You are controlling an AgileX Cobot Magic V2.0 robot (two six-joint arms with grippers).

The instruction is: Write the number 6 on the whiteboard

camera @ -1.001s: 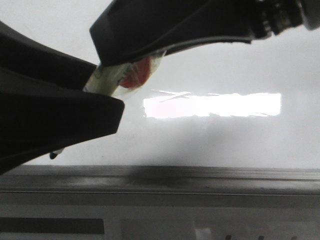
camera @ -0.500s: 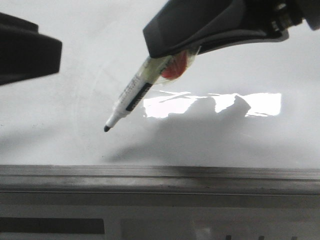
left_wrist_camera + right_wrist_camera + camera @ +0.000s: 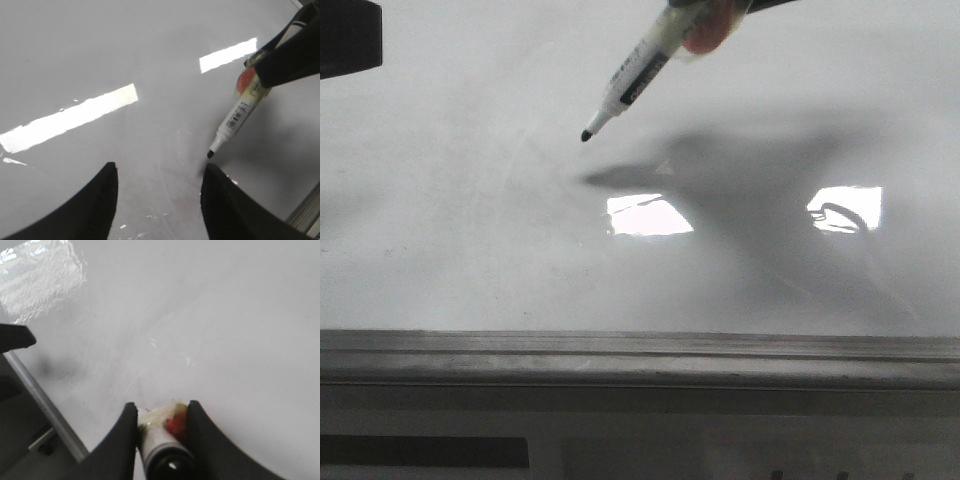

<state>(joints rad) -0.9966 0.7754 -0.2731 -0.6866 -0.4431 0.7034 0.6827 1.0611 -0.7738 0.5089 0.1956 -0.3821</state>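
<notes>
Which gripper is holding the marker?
The right gripper: its fingers are shut on the marker, tip held above the whiteboard. The left gripper is open, holding nothing.

One white-barrelled marker with a black tip (image 3: 632, 80) is showing, one glossy pale grey whiteboard (image 3: 470, 250) is lying flat, one grey metal rail (image 3: 640, 355) is edging it, and two black grippers are appearing.

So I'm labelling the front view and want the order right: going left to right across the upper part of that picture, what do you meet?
Left tool at the edge → black marker tip → marker barrel → red patch where the right tool grips it.
</notes>
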